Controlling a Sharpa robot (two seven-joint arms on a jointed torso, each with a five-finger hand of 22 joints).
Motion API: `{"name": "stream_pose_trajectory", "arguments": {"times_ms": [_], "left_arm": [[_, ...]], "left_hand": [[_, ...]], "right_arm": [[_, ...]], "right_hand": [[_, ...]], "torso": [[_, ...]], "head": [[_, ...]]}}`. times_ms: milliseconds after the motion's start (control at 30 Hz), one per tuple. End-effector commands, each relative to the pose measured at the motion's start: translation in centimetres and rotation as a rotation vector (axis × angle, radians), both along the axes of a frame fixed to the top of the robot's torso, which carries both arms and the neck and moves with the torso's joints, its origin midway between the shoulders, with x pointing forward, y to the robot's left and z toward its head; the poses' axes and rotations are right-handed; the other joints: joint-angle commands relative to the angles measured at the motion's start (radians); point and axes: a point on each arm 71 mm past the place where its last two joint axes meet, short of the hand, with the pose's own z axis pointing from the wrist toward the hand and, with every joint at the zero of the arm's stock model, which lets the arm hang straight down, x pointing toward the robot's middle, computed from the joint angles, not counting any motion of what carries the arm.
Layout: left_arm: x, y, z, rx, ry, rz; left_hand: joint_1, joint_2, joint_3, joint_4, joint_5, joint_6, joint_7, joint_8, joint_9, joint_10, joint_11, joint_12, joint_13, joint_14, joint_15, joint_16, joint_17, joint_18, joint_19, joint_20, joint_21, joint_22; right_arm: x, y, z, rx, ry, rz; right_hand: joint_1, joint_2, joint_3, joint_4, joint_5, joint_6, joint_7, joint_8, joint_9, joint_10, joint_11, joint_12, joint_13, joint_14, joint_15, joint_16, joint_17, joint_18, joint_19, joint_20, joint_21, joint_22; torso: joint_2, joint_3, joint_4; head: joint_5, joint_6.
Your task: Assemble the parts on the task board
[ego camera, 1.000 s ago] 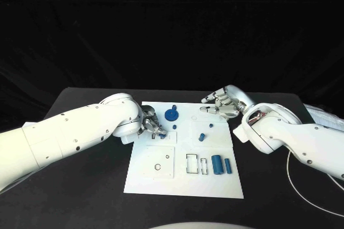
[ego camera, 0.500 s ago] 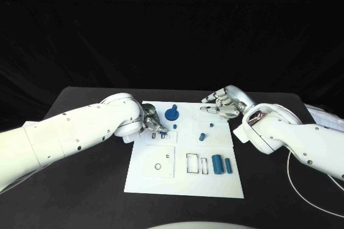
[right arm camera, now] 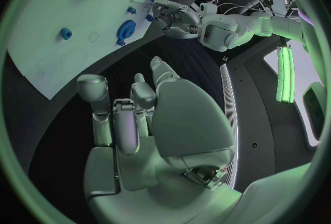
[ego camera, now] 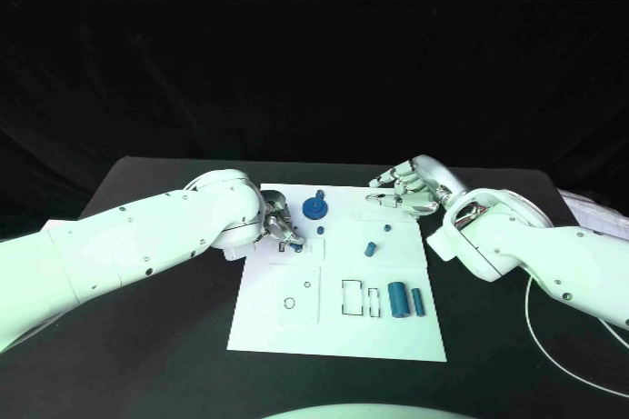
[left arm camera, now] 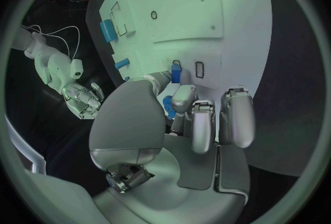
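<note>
Apparently the left hand [left arm camera: 182, 119] pinches a small blue part [left arm camera: 176, 74] at its fingertips, poised over the task board [ego camera: 394, 333] slots for insertion; the right hand [ego camera: 404, 190] waits clear, fingers curled, holding nothing

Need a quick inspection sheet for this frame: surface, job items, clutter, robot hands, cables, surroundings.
Surface: black table, white task board in its middle.
Job's things: blue gear near the board's far edge; two blue cylinders lying side by side nearer the robot; small blue piece mid-board.
Clutter: nothing seen.
Robot hands: left robot hand holds a small blue part at a slot; right robot hand empty, fingers apart, at the board's far right corner.
Cables: white cable on the table beside the right arm.
Surroundings: dark backdrop.
</note>
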Motion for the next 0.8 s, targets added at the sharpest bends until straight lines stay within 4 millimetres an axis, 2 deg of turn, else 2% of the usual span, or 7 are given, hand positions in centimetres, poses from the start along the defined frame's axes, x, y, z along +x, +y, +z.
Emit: {"name": "stream_pose_trajectory", "arguments": {"times_ms": [33,800], "left_arm": [[-0.11,0.04,-0.12,0.046,0.008,-0.029],[-0.28,-0.26,-0.39,0.076,0.039,-0.061]], "left_hand": [[-0.009,0.003,0.181,-0.174,0.008,0.005,-0.005,0.005,0.002,0.01,0.0,0.007,0.002,0.105,0.004,0.003,0.263,-0.02,0.008,-0.001,0.007,0.061],[-0.03,-0.001,0.188,-0.181,0.028,0.01,-0.007,0.006,0.006,0.017,-0.001,0.012,0.008,0.105,0.004,0.003,0.263,-0.019,0.008,-0.001,0.006,0.061]], "right_arm": [[-0.06,0.17,-0.03,-0.001,-0.003,0.017],[-0.14,0.25,-0.08,0.0,-0.002,0.022]], "right_hand": [[-0.005,0.002,0.002,0.005,0.004,0.008,-0.002,0.004,0.001,0.005,-0.004,0.004,-0.001,0.079,0.001,-0.005,0.147,0.017,-0.005,-0.001,-0.004,-0.001],[-0.006,0.002,0.001,0.007,0.009,0.009,-0.002,0.004,0.001,0.004,-0.005,0.002,-0.003,0.078,0.001,-0.006,0.146,0.017,-0.006,-0.002,-0.006,-0.003]], "torso": [[0.0,0.0,-0.0002],[0.0,0.0005,0.0001]], "head": [[0.0,-0.001],[0.001,-0.001]]}}
